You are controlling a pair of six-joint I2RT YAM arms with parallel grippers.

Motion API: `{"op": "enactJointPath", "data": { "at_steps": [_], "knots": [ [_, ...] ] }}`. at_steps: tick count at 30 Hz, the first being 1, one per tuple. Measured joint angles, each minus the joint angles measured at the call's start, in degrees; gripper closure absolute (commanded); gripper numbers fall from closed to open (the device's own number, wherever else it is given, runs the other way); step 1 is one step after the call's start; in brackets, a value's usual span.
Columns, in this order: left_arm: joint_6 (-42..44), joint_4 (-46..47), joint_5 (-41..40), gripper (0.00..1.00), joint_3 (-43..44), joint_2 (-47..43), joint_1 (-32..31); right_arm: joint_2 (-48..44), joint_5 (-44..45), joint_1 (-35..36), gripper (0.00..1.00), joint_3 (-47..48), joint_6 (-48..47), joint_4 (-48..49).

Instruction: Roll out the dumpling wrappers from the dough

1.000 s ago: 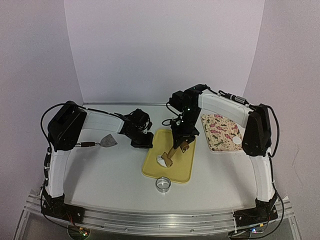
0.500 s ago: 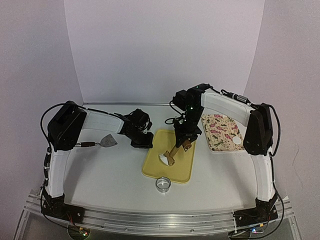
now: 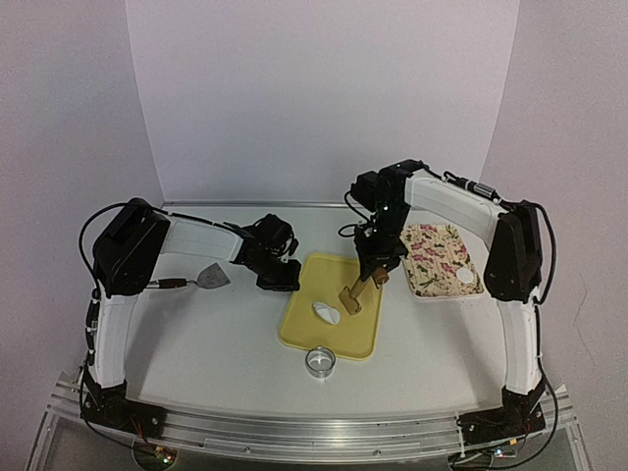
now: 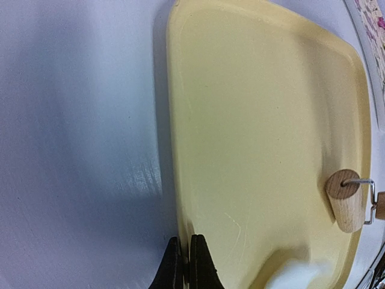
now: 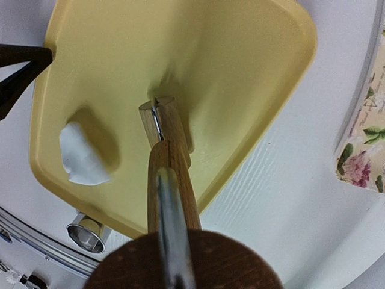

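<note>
A white lump of dough (image 3: 326,313) (image 5: 84,153) lies on the yellow tray (image 3: 343,339) (image 5: 252,72). My right gripper (image 3: 376,273) is shut on the handle of a wooden roller (image 3: 351,299) (image 5: 165,123). The roller's head is over the tray, just right of the dough and apart from it. My left gripper (image 3: 281,282) (image 4: 183,265) is shut on the tray's left rim, one finger on each side of it. One dumpling wrapper (image 3: 464,278), a small white disc, lies on the flowered tray (image 3: 432,257). The right gripper's own fingers are hidden in its wrist view.
A shiny ring cutter (image 3: 319,362) (image 5: 87,232) stands on the table just in front of the yellow tray. A metal scraper (image 3: 211,278) lies on the table to the left, under the left arm. The flowered tray's corner (image 5: 364,150) is close to the right of the roller.
My right arm has moved to the right, taking the roller off the dough, which now shows whole. The left gripper has stayed on the tray's rim.
</note>
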Motion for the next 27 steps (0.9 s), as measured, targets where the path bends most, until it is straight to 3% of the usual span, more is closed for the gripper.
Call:
{"op": "enactJointPath", "data": {
  "at_steps": [12,20,27],
  "knots": [
    [0.09,0.35,0.54,1.0,0.01,-0.02,0.13,0.27,7.29,-0.4,1.0,2.93,0.02,-0.64],
    [1.08,-1.1,1.43,1.0,1.4,0.57,0.26,-1.98,0.81,-0.31,1.0,5.2,-1.76,-1.03],
    [3.43,-1.3,2.54,1.0,3.7,2.12,0.28,-10.67,-2.9,5.8,1.0,3.61,-2.64,-1.31]
  ]
}}
